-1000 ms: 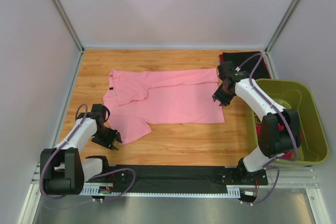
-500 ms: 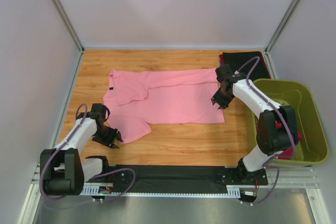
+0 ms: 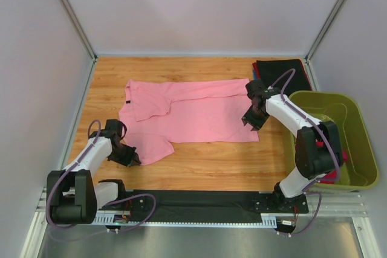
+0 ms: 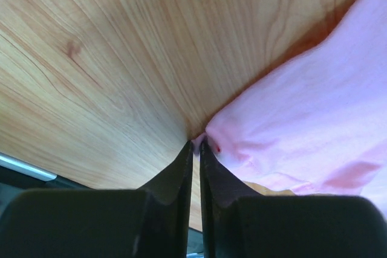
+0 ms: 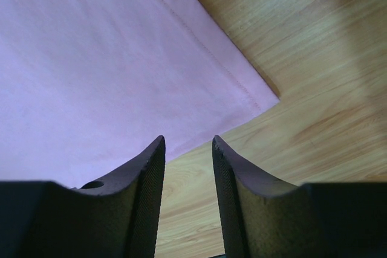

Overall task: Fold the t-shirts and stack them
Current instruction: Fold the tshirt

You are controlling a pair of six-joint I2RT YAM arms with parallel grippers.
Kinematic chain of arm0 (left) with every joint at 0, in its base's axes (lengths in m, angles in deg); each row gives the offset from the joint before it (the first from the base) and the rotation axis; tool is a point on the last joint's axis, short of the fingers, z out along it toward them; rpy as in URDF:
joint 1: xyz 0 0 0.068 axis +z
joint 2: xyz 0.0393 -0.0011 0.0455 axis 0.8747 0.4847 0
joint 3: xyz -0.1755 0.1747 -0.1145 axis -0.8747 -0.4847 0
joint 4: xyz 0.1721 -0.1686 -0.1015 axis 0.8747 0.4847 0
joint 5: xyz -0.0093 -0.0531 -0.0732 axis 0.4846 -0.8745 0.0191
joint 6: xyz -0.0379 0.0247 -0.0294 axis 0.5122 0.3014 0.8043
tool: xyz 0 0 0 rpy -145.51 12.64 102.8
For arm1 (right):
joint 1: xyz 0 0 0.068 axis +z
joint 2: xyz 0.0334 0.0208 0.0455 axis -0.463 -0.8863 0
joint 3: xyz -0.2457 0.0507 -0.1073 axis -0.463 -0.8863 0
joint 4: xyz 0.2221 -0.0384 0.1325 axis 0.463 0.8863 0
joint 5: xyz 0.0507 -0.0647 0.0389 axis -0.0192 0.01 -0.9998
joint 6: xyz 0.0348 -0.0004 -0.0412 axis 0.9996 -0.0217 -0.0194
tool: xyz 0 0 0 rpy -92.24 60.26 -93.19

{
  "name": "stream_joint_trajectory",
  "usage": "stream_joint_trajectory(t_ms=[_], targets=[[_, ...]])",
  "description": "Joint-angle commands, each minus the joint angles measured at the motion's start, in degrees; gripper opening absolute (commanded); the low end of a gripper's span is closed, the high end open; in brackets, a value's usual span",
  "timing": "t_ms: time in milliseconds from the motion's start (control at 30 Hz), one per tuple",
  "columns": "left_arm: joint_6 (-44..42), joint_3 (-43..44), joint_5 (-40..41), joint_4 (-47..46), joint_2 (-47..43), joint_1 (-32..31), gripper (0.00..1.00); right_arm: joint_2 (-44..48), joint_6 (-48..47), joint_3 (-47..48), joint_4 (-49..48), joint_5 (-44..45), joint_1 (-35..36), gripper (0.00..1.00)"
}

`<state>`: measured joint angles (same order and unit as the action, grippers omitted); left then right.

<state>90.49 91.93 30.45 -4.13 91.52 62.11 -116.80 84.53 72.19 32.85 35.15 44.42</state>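
Observation:
A light pink t-shirt [image 3: 187, 113] lies on the wooden table with its far side and far sleeve folded in, neck to the left. My left gripper [image 3: 130, 156] is shut on the edge of its near sleeve; the left wrist view shows a pinch of pink cloth [image 4: 290, 119] between the fingertips [image 4: 196, 145]. My right gripper [image 3: 249, 120] is open just above the shirt's right hem; the right wrist view shows the shirt's corner [image 5: 121, 70] ahead of the empty gripper [image 5: 188, 140]. A stack of folded dark shirts [image 3: 284, 69] lies at the back right.
An olive-green tub [image 3: 335, 140] stands at the right edge with red cloth in it. White walls close the table [image 3: 205, 167] on three sides. A black strip [image 3: 199, 200] runs along the near edge between the arm bases.
My left gripper has closed on the sleeve edge. My right gripper has come down slightly over the shirt's right hem.

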Motion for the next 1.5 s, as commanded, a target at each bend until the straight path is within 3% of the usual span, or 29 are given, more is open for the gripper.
stream_joint_trajectory(t_ms=[0, 33, 333, 1200, 1367, 1467], targets=[[0.7, -1.6, 0.9, -2.7, 0.5, -0.1, 0.08, 0.4, 1.5, -1.3, -1.2, 2.6, 0.3, 0.4], [0.6, -1.3, 1.2, -2.4, 0.4, -0.2, 0.0, 0.4, 1.8, -1.5, -1.0, 2.7, 0.3, 0.4], [-4.2, 13.4, 8.5, 9.9, -1.5, -0.6, 0.0, 0.0, 11.2, -2.0, 6.5, 6.3, 0.3, 0.42], [-3.6, 20.4, 8.3, 9.8, 2.7, -1.0, 0.0, -4.9, 19.5, -6.7, 1.3, 13.8, 0.3, 0.39], [-3.1, 21.5, 8.7, 10.3, 3.3, -0.9, 0.0, -6.4, 20.0, -7.2, -0.2, 14.6, 0.3, 0.28], [-3.7, 22.7, 10.0, 11.0, 3.1, -0.9, 0.0, -8.3, 21.0, -6.3, 1.2, 14.3, 0.3, 0.32]])
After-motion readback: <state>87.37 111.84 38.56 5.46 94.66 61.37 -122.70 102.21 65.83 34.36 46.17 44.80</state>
